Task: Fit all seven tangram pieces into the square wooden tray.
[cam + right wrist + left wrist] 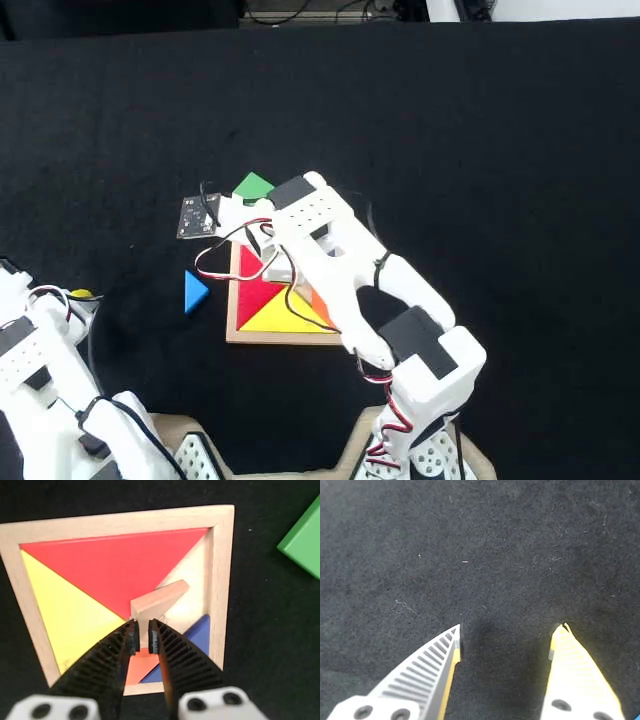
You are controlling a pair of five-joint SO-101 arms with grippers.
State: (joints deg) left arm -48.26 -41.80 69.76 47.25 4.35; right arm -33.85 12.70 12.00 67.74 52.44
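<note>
The square wooden tray (pixel 222 580) holds a large red triangle (pixel 115 565), a large yellow triangle (pixel 65 612), a blue piece (pixel 200 632) and an orange piece (pixel 142 667). A pale wooden piece (pixel 160 599) lies tilted in the tray, one end resting on the red triangle. My right gripper (pixel 142 630) hangs just above its near corner, shut to a narrow slit. The right arm (pixel 330 250) stretches over the tray (pixel 235 310). My left gripper (pixel 510 635) stands open over bare black cloth at the near left (pixel 78 296).
A green piece (pixel 252 186) lies on the cloth just beyond the tray, also in the right wrist view (pixel 302 542). A blue triangle (pixel 196 291) sits left of the tray. Black cloth (pixel 480 150) covers the table around them.
</note>
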